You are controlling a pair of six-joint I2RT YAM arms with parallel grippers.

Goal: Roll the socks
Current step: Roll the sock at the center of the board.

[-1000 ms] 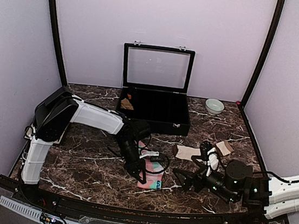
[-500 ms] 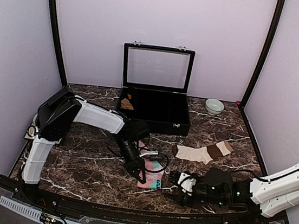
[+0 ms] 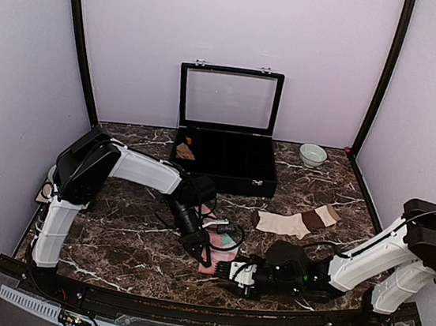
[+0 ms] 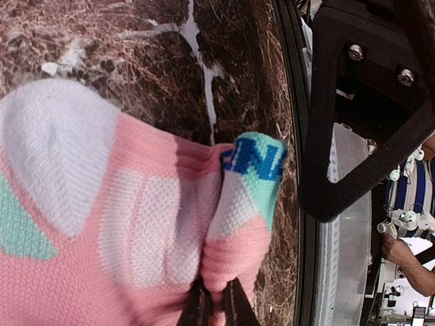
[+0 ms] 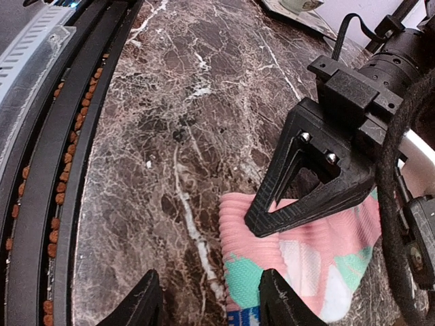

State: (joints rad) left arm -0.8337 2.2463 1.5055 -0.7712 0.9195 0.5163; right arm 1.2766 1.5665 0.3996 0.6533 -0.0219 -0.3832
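The black box (image 3: 223,182) stands at the back of the table (image 3: 122,235) with its glass lid (image 3: 230,99) raised. A small tan bundle (image 3: 185,151) sits in its leftmost compartment; the other compartments look dark. A pale bowl (image 3: 312,154) stands to the right of the box, and what is inside it cannot be seen.

The pink sock (image 3: 217,257) lies near the front middle of the table, its long axis running roughly front to back, with its mint end with blue letters toward the near edge. The beige sock (image 3: 286,222) lies flat to its right, lengthwise left to right, with the brown bands at the right end.

The left arm bends down from its raised elbow, and the left gripper (image 4: 217,307) points down with its jaws clamped on a fold of the pink sock. The right arm stretches low across the table toward the left. The right gripper (image 5: 211,302) has its jaws apart close to the sock's mint end
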